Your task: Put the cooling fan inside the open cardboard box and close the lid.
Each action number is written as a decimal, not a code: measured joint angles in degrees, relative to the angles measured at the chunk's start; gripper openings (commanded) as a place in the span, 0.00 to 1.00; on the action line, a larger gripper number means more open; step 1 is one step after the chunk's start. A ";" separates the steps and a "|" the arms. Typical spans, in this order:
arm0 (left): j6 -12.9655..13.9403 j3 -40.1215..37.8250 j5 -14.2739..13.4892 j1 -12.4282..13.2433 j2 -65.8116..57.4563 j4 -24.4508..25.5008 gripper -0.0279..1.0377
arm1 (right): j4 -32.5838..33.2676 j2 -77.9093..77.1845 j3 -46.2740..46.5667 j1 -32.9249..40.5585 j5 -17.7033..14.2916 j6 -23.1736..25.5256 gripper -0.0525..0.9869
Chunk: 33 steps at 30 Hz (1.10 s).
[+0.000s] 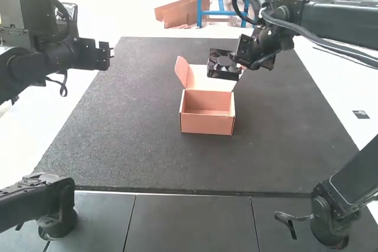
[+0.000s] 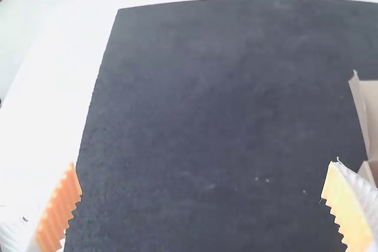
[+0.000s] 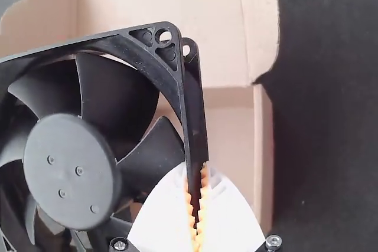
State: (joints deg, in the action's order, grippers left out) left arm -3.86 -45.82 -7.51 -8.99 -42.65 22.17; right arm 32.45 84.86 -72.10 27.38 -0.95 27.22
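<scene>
Right wrist view, close up: your right gripper (image 3: 196, 196) is clenched on one frame edge of the cooling fan (image 1: 223, 65), whose blades are partly cut off. The high view places the fan above the far rim of the open cardboard box (image 1: 207, 119). Your left gripper (image 1: 106, 55) hangs released, well to the left.

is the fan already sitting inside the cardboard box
No, the black square plastic cooling fan is held by the right tool above the open brown cardboard box.

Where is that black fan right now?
In the high view, the cooling fan hangs in the right gripper, above the far edge of the cardboard box.
</scene>
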 measured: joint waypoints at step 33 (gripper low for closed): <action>0.02 0.00 0.00 -0.02 -2.05 -2.62 0.94 | -13.14 12.44 7.15 5.40 2.03 0.42 0.05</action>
State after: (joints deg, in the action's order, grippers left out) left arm -3.84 -45.82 -7.51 -9.02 -44.71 19.55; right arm 19.31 97.30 -64.95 32.77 1.08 27.64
